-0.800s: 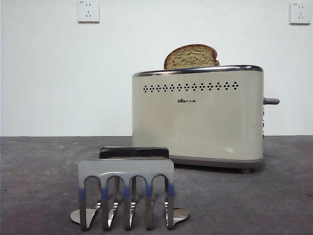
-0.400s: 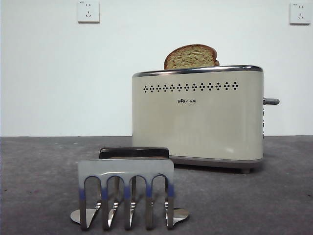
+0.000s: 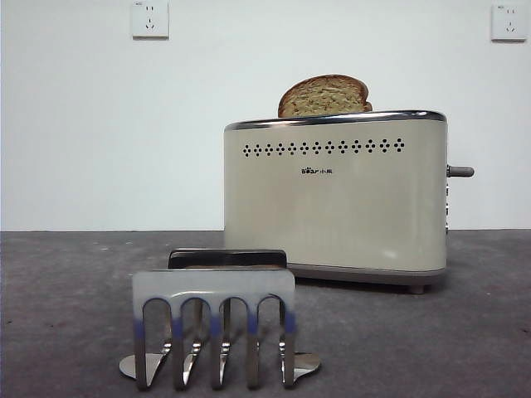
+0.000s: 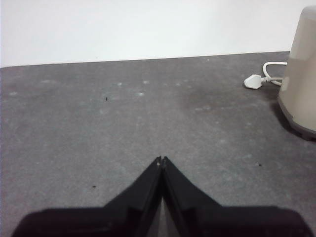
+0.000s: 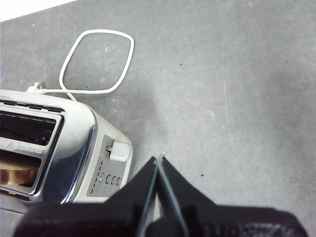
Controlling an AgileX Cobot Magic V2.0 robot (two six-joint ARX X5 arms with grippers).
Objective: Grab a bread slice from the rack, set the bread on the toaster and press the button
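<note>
The slice of bread (image 3: 324, 96) stands in a slot of the cream toaster (image 3: 336, 199), its rounded top sticking out above the chrome rim. The right wrist view shows its edge (image 5: 15, 174) inside the toaster (image 5: 74, 158). The button (image 3: 461, 172) projects from the toaster's narrow right end; from above the button (image 5: 120, 151) sits high on its slot. The steel rack (image 3: 215, 327) stands empty in front. My right gripper (image 5: 158, 158) is shut, above the table beside the button, touching nothing. My left gripper (image 4: 161, 159) is shut and empty over bare table, away from the toaster (image 4: 300, 74).
The toaster's white cable (image 5: 96, 61) loops on the grey table behind it, with its plug (image 4: 253, 80) lying loose. Two wall sockets (image 3: 150, 18) are on the white wall behind.
</note>
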